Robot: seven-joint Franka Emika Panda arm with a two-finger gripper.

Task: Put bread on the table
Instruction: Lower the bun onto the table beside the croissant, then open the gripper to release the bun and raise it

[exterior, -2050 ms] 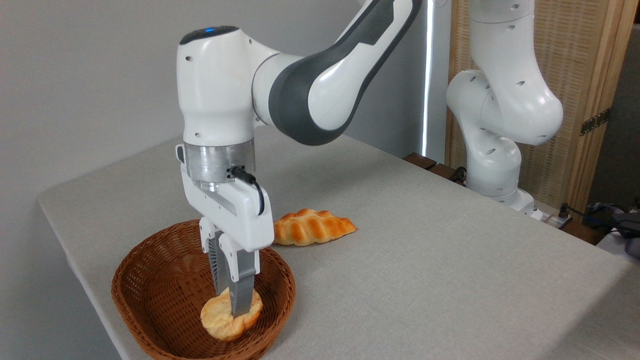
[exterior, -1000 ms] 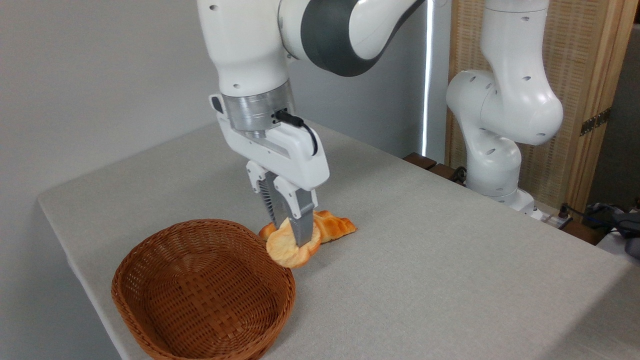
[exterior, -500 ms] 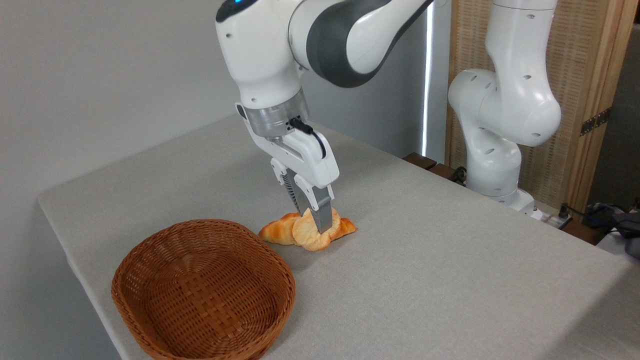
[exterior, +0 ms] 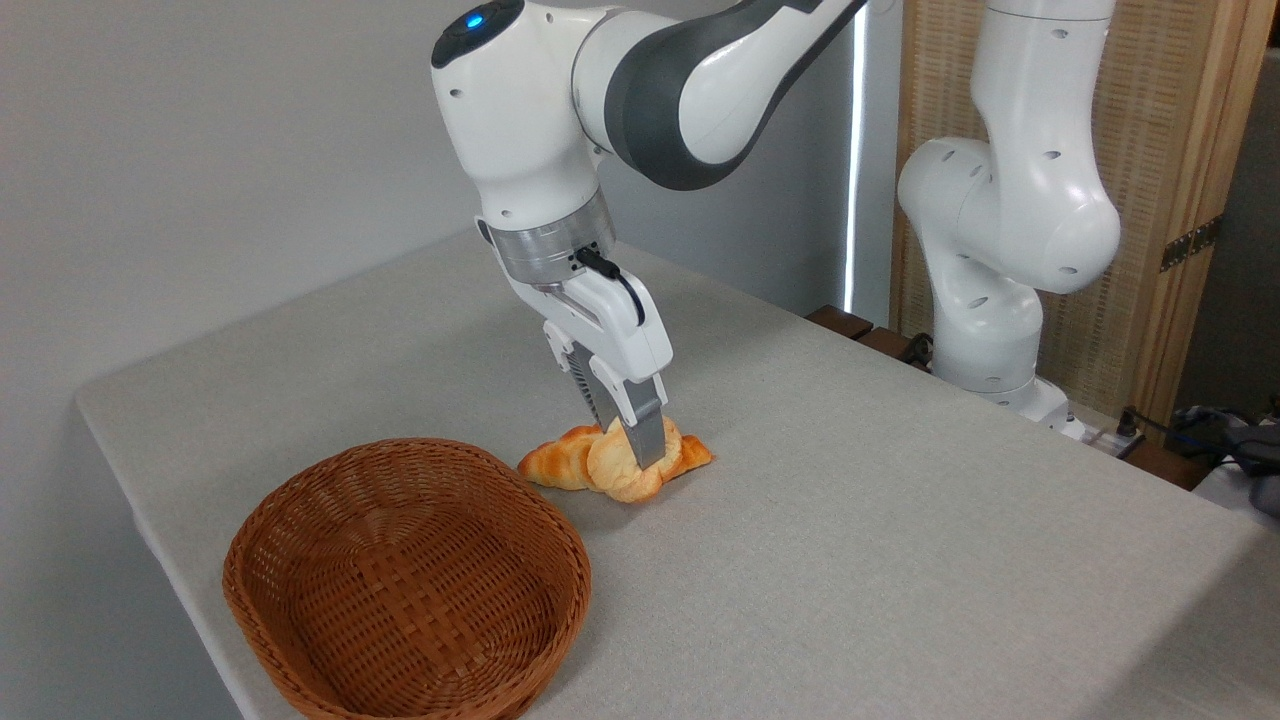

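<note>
We are at the placing step: the jaws of the gripper [exterior: 640, 452] pinch the bread [exterior: 625, 465], low over the counter [exterior: 900, 540], overlapping the braided loaf [exterior: 560, 462]. Next we should lower it beside the loaf, right of the basket [exterior: 405, 580], and let go.

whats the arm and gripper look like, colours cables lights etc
Glossy white arm with dark grey joint bands, a small blue light on top and a silver ring at the wrist. The gripper has a white body, a black cable looped along it, and grey ribbed fingers.
</note>
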